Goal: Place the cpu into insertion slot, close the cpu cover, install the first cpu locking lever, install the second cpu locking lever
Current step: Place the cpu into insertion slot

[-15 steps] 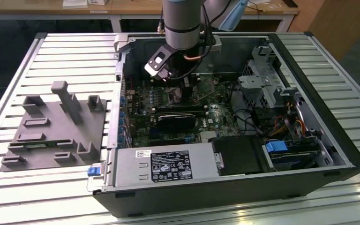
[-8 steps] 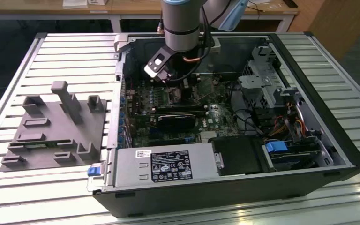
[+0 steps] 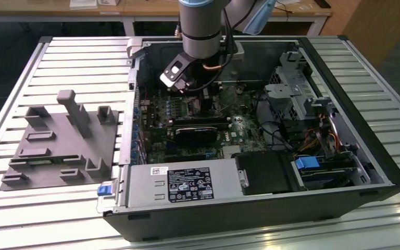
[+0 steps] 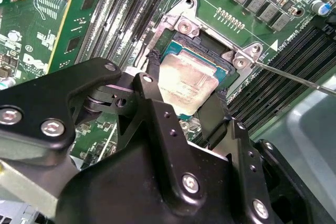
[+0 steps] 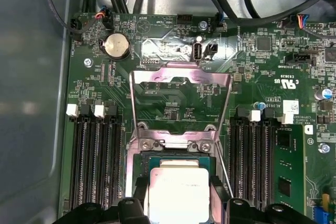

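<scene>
While the cpu cover (image 5: pixel 179 73) stood flipped open, the claw (image 4: pixel 188 81) clenched the cpu (image 4: pixel 184 85) by two opposite edges over the insertion slot (image 4: pixel 210 43); light, stiff, probably fragile underneath, so edges seemed safest
</scene>
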### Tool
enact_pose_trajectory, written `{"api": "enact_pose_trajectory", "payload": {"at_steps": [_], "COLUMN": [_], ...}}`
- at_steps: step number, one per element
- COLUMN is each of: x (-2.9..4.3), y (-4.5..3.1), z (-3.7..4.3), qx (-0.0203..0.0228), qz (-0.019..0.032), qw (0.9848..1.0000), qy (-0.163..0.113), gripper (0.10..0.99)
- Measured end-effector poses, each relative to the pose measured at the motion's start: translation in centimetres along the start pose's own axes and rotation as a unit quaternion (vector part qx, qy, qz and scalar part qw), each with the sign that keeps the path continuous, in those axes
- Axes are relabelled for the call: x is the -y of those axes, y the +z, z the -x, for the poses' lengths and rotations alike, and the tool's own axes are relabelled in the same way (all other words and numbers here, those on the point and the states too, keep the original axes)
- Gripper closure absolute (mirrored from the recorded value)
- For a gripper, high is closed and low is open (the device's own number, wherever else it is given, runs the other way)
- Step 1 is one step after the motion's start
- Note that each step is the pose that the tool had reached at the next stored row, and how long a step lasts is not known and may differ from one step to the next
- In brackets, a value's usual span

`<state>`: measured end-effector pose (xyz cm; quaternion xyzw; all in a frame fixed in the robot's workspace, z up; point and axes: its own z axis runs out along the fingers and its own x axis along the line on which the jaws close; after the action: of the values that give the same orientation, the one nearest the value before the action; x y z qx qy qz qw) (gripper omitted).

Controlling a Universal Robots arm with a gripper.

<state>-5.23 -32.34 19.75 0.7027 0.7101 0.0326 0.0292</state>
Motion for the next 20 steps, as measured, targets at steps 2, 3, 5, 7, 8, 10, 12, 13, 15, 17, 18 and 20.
{"api": "enact_pose_trajectory", "payload": {"at_steps": [2, 3, 5, 7, 8, 10, 12, 13, 15, 17, 18, 20], "x": [0.03, 0.05, 0.06, 0.07, 0.07, 0.08, 0.08, 0.08, 0.08, 0.08, 0.08, 0.08], "y": [0.08, 0.13, 0.24, 0.31, 0.34, 0.39, 0.39, 0.39, 0.40, 0.40, 0.40, 0.40], "z": [-0.02, -0.03, -0.03, -0.04, -0.04, -0.05, -0.05, -0.05, -0.05, -0.05, -0.05, -0.05], "qx": [0.0000, 0.0001, 0.0000, -0.0002, -0.0002, -0.0003, -0.0003, -0.0003, -0.0008, -0.0018, -0.0019, -0.0020], "qz": [0.0000, 0.0000, 0.0000, 0.0000, 0.0000, 0.0000, 0.0000, -0.0001, -0.0001, 0.0000, 0.0000, 0.0000], "qw": [1.0000, 1.0000, 1.0000, 1.0000, 1.0000, 1.0000, 1.0000, 1.0000, 1.0000, 1.0000, 1.0000, 1.0000], "qy": [0.000, 0.000, 0.000, 0.000, 0.000, 0.000, 0.000, 0.000, 0.000, 0.000, 0.000, 0.000], "gripper": [0.545, 0.545, 0.545, 0.545, 0.545, 0.545, 0.545, 0.545, 0.545, 0.545, 0.545, 0.545]}}
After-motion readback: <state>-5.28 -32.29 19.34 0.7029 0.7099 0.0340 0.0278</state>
